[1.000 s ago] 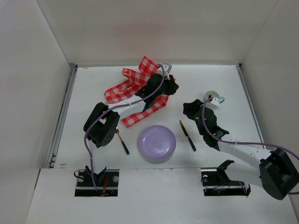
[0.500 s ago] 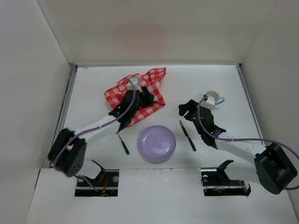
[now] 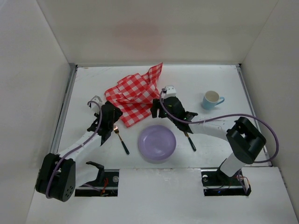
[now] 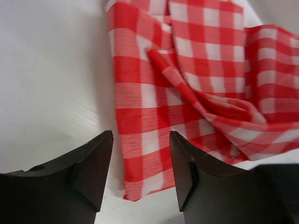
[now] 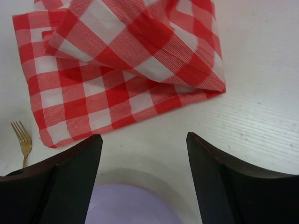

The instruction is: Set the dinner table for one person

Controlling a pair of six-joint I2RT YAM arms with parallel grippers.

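Note:
A red-and-white checked cloth [image 3: 133, 95] lies partly spread and rumpled on the white dinner table [image 3: 210, 79], one corner standing up at the back. My left gripper [image 3: 116, 115] is open at the cloth's near-left corner; in the left wrist view the cloth [image 4: 196, 84] lies rumpled, its corner between the open left gripper [image 4: 140, 140]. My right gripper [image 3: 155, 109] is open beside the cloth's right edge, just beyond the lilac plate [image 3: 157, 143]. The right wrist view shows the cloth [image 5: 121, 60], the plate [image 5: 135, 205] and bare table between the open right gripper [image 5: 143, 137].
A gold fork with a black handle [image 3: 120, 138] lies left of the plate; its tines show in the right wrist view [image 5: 21, 135]. A knife [image 3: 190, 140] lies right of the plate, partly under my right arm. A light blue cup with a blue handle [image 3: 211, 99] stands at the right.
Both grippers have opened. The left arm pulled back off the cloth to its near-left corner. The right arm swung left from the cup to the cloth's right edge. The cloth still lies rumpled.

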